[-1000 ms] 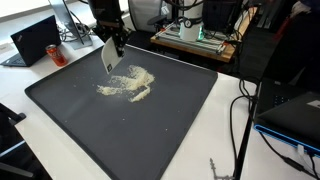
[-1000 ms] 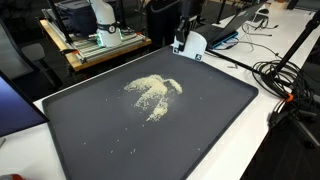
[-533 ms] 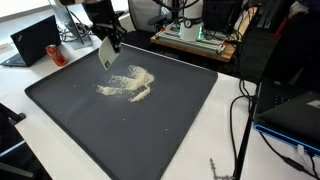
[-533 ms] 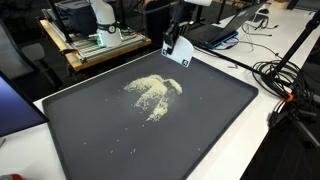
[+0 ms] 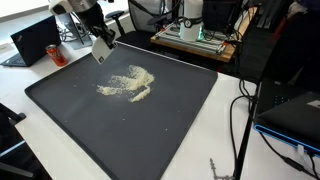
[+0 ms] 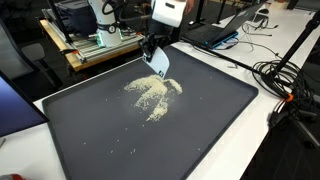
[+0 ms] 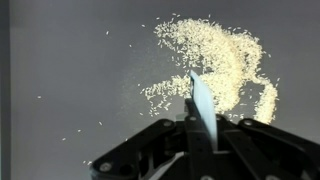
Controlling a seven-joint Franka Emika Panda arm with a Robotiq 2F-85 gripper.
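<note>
Above the dark mat, the gripper is clamping tight on a white card near the rice pile, likely lining up a sweep that needs its edge lowered.

No legible text, label, brand, number or sign in any view. Black laptop, upper left of exterior view: lid markings too small to read. Bench equipment, top of frame: markings unreadable. White blade, wrist view centre: face has small black marks.
</note>
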